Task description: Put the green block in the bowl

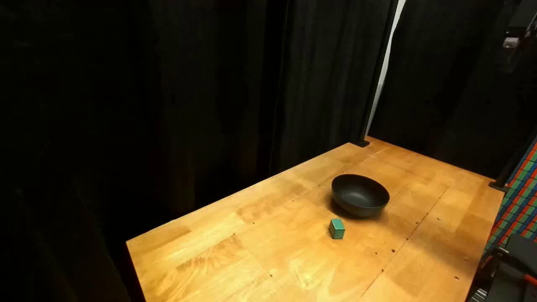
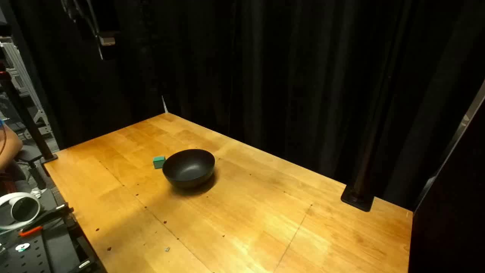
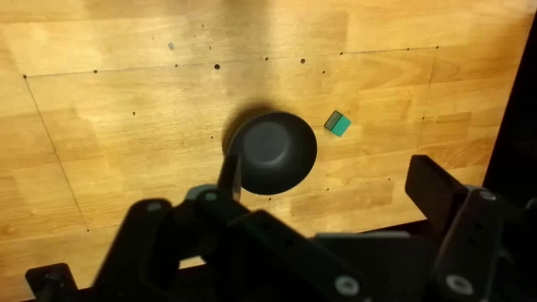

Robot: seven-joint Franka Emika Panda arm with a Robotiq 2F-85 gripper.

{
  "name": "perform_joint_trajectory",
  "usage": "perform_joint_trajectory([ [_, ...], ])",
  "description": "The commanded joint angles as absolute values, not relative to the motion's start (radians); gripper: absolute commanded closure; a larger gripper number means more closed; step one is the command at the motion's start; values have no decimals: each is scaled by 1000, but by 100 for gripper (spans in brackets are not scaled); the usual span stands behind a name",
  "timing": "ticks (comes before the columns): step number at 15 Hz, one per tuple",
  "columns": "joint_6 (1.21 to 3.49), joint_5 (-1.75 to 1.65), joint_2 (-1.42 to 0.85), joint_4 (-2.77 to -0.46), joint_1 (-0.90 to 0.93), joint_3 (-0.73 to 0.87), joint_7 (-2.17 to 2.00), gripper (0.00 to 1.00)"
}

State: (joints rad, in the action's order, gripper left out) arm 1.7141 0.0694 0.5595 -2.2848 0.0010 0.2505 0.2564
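The green block is a small cube sitting on the wooden table, close beside the bowl but apart from it. The bowl is black, round and upright. Both also show in an exterior view as the block and the bowl. In the wrist view the block lies to the right of the bowl. My gripper is open with nothing between its fingers, high above the table. Its left finger overlaps the bowl's edge in that view. The gripper shows only dimly at the top of an exterior view.
The wooden table has dark curtains behind it. Black posts stand on the table at its edges, one with a base plate. A black cart with tools stands beside the table, and part of a person shows there.
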Motion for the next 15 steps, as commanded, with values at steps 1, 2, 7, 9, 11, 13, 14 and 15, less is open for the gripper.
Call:
perform_joint_trajectory([
  [1,1712,82,555,-2279,-28,228,269,0],
  [2,1712,82,556,-2275,-28,229,269,0],
  [7,1832,99,462,-2297,-16,182,194,0],
  [9,1951,109,391,-2316,1,133,143,0],
  [11,2062,132,285,-2317,24,82,96,0],
  [13,2131,136,172,-2293,43,35,63,0],
  [14,2144,135,122,-2277,52,17,55,0],
  [15,2168,126,66,-2266,59,-4,34,0],
])
